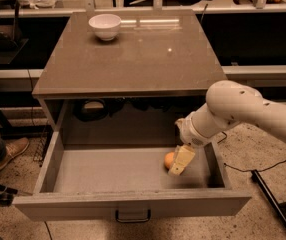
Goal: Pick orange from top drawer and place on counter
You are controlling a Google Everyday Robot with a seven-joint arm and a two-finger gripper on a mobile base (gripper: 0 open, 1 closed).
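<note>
The top drawer (133, 204) is pulled open, with its dark handle (131, 216) at the centre of the front panel. The orange (169, 160) lies on the drawer floor towards the right side. My gripper (177, 168) reaches down into the drawer on the white arm (233, 109) from the right and sits right against the orange's right side, partly covering it. The counter (133, 54) is the glossy grey-brown top of the cabinet above the drawer.
A white bowl (105, 26) stands at the counter's back left. A person's shoe (8, 153) is on the floor at left. A dark pole (273, 206) and a cable lie on the floor at right. Shelving runs behind the cabinet.
</note>
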